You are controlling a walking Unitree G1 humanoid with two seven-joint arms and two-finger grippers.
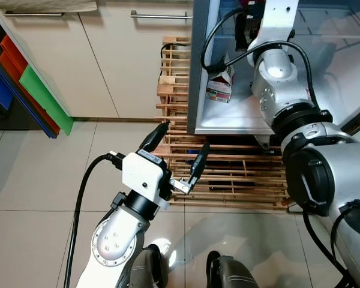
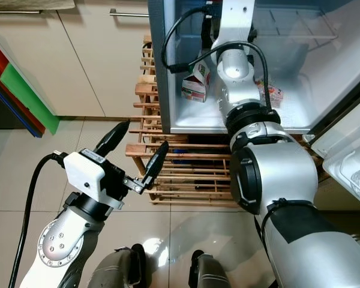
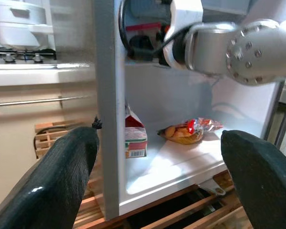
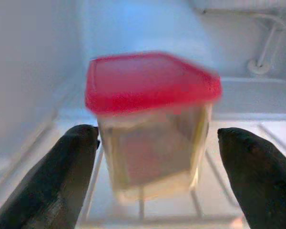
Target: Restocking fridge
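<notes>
Red-lidded container (image 4: 150, 121) between spread right tool (image 4: 155, 167) fingers, untouched.

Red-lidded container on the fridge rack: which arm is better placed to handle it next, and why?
Right. The right gripper is inside the fridge, open fingers either side of the container. The left gripper hangs open outside, over the floor.

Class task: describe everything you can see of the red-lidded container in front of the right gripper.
The container is a squarish tub of clear, yellowish plastic with a flat red lid, closed. It looks blurred. It appears to stand upright on a wire shelf inside the fridge, between the open black fingers of the right gripper; contact cannot be told.
</notes>
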